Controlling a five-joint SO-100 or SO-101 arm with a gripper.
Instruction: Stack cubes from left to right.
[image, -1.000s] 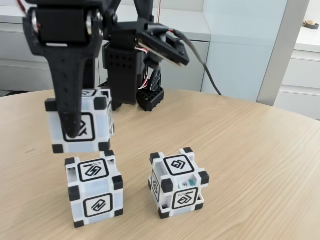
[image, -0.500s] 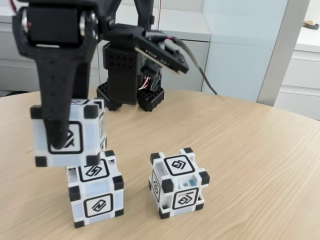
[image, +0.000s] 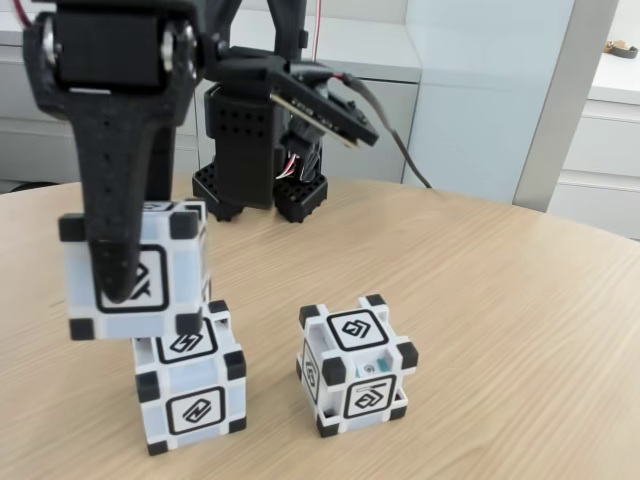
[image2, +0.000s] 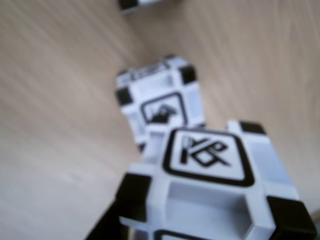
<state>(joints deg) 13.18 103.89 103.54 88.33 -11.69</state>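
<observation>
black gripper (image: 118, 290) clamps glossy cube (image: 160, 275) — perhaps tilted

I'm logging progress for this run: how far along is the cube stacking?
Nothing is stacked yet. In hand: the gripper holds one white plastic cube with black corners in the air, over and left of the left-hand cube on the wooden table, not yet set down. Left: seating it, then dealing with the right-hand cube, which stands alone.

Claw (image: 120, 285) holds a cube (image: 135, 270) above the left cube (image: 190, 385); right cube (image: 357, 363) stands apart
</observation>
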